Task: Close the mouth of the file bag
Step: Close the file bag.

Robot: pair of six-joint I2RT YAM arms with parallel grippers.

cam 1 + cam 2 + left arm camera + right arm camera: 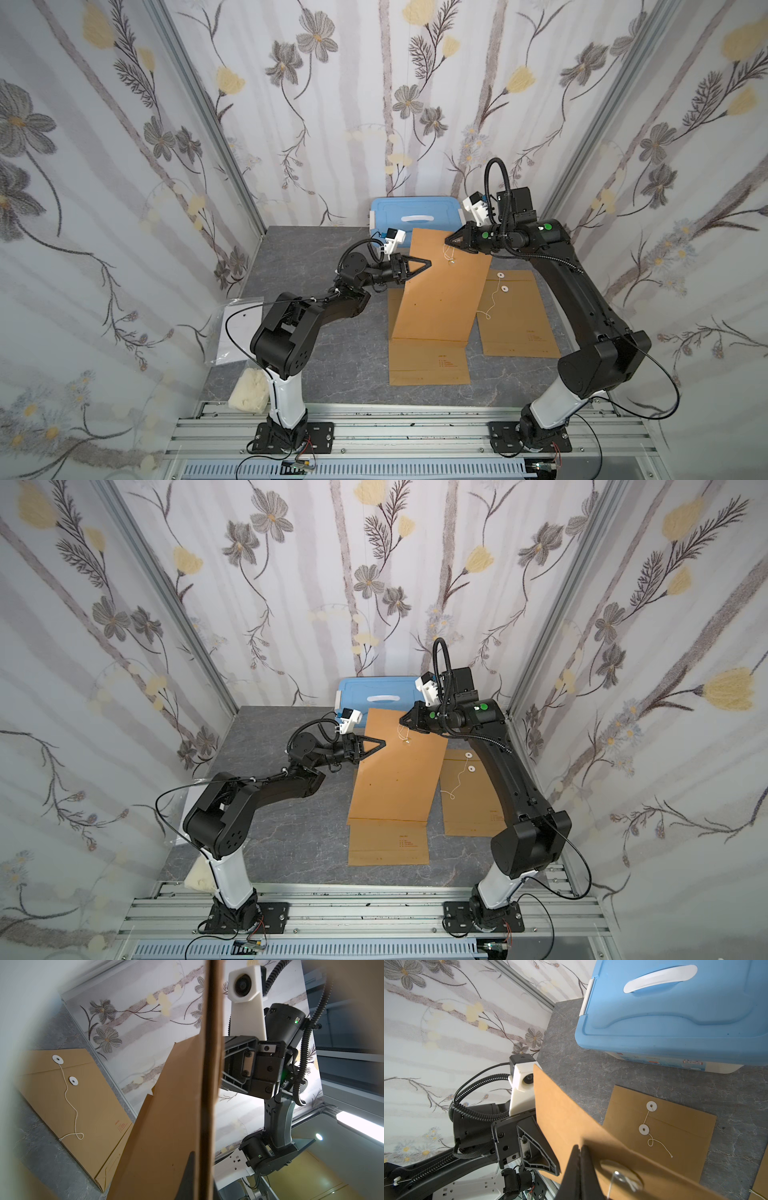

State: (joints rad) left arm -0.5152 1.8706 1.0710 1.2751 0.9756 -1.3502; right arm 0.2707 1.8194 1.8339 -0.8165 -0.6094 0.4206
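Note:
A brown paper file bag point(440, 291) point(395, 779) is lifted at its top end and slopes down, its bottom edge resting on another bag lying flat. My left gripper point(428, 262) point(382, 742) is shut on the bag's left edge, which runs straight through the jaws in the left wrist view point(202, 1155). My right gripper point(448, 241) point(401, 720) point(579, 1146) is shut in front of the bag's face. Just below its tip sits the round button point(452, 262) point(618, 1175), with a loose white string point(446, 249) hanging from it.
A second file bag point(428, 361) lies flat under the raised one, a third point(515, 316) point(675, 1126) point(72, 1095) lies to the right with its string loose. A blue lidded box point(415, 216) point(675, 1022) stands behind. A clear sleeve point(239, 328) and a white wad point(249, 390) lie at the left.

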